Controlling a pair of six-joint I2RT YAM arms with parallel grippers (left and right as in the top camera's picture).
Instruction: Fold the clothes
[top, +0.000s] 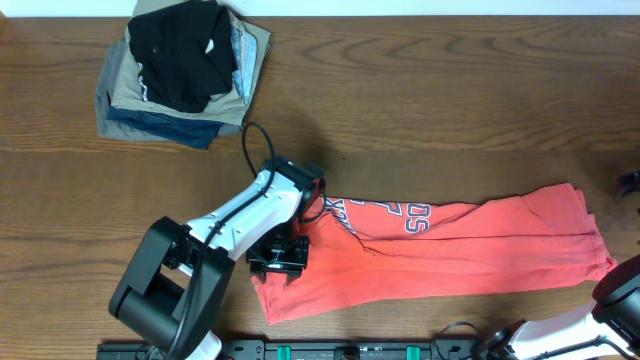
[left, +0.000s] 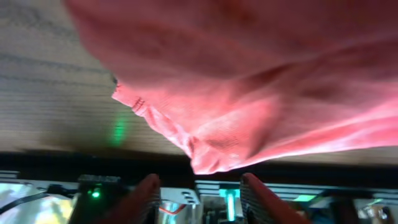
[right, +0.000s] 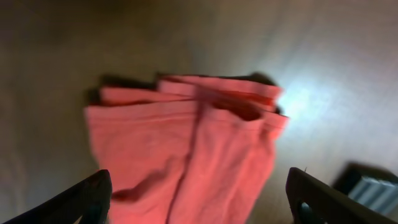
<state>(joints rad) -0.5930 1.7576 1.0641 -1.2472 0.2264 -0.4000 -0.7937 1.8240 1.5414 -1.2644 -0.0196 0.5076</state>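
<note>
The coral-red T-shirt (top: 450, 250) lies folded into a long strip across the table, with dark block lettering (top: 385, 212) facing up near its left end. My left gripper (top: 278, 255) sits over the shirt's left end. In the left wrist view its fingers (left: 202, 196) are open with nothing between them, and a bunched shirt edge (left: 214, 158) lies just beyond their tips. My right gripper (right: 199, 205) is wide open above the shirt's right end (right: 186, 137), with a finger on each side of the cloth. In the overhead view both arms show.
A stack of folded tan, grey and blue garments (top: 125, 100) with a black garment (top: 185, 50) on top sits at the back left. The robot base rail (top: 330, 350) runs along the front edge. Bare wooden table (top: 450, 100) lies behind the shirt.
</note>
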